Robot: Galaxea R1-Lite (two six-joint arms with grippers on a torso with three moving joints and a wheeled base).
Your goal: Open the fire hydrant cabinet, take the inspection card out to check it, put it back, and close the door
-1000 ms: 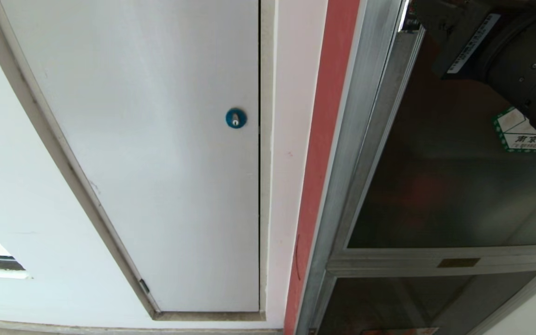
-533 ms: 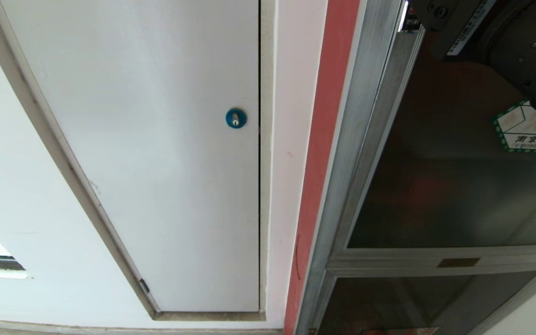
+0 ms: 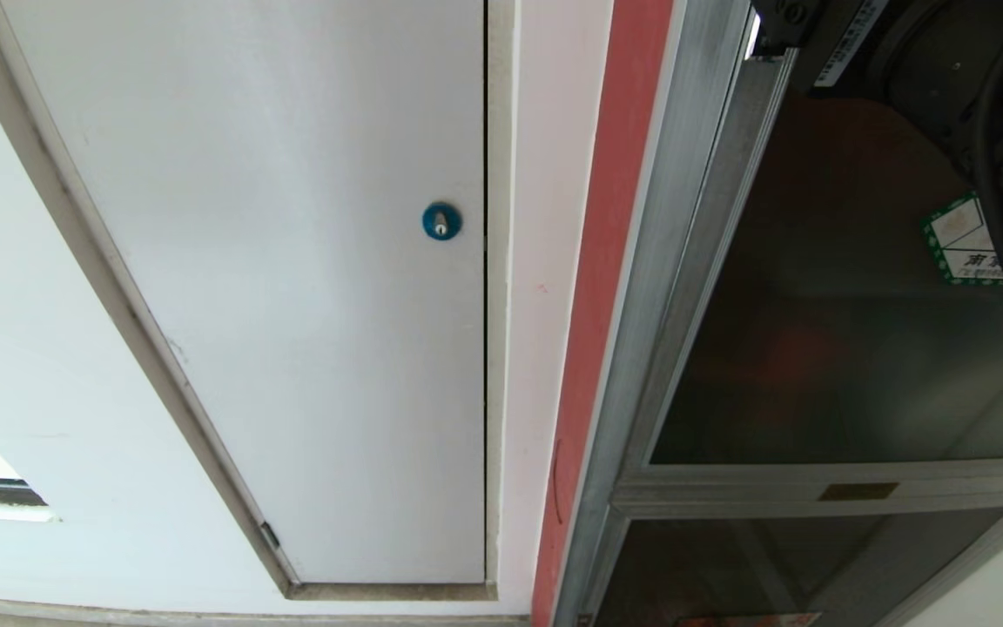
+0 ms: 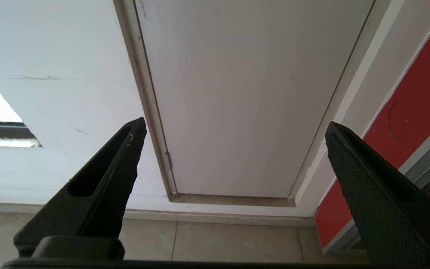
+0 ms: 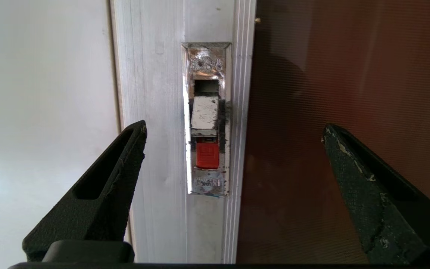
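In the head view, the door [image 3: 850, 331] at the right is sitting closed in the fire hydrant cabinet [image 3: 641, 366]; no inspection card is showing, so everything is remaining.

In the left wrist view, the left gripper [image 4: 233, 127] is standing wide open, empty.

In the right wrist view, the right gripper [image 5: 233, 129] is spreading wide around the red latch [image 5: 207, 155] at centre, not touching it.

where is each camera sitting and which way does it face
Head view: from the robot's head, facing the white panel and the shut door; right arm at its top right corner.
Left wrist view: behind the open left gripper, facing the panel's lower end and floor tiles.
Right wrist view: behind the open right gripper, facing the red latch.
Shared: head and left wrist views both show the white panel.
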